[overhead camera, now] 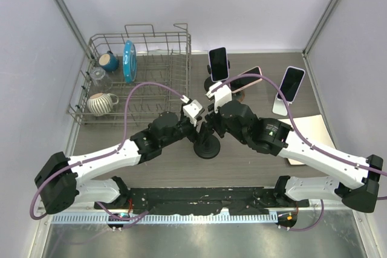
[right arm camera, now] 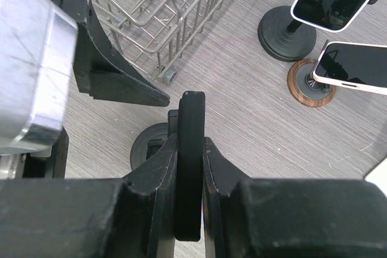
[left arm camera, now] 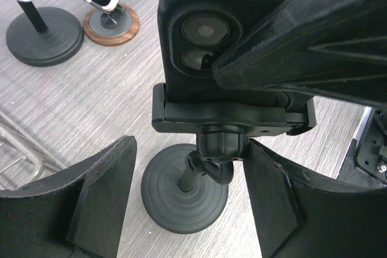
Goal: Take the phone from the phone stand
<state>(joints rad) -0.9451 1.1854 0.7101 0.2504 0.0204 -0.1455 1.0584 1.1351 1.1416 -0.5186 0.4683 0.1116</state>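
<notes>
Two grippers met at the centre of the desk (overhead camera: 242, 170): the right gripper (right arm camera: 190, 149) clamped the black slab phone (right arm camera: 190, 113) seated in its black round-based stand (left arm camera: 184, 194), while the left gripper (left arm camera: 190, 149), reaching from 8 o'clock, gaped either side of the neck, likely to brace.

Each arm is built from glossy white rectangular link shells, with the left arm (overhead camera: 103, 160) at the lower left of the overhead frame and the right arm (overhead camera: 326, 158) at the lower right. The shells are joined by bulky matte black rounded joint housings (overhead camera: 57, 187), and each arm ends in a small white box-shaped wrist block (overhead camera: 193, 111). A thin purple cable (overhead camera: 127, 113) runs along each arm. The matte black moulded fingers (left arm camera: 103, 200) are broad, wedge-shaped and faintly scuffed, and a brushed silver metal block (right arm camera: 27, 58) fills the upper left of the right wrist view.
</notes>
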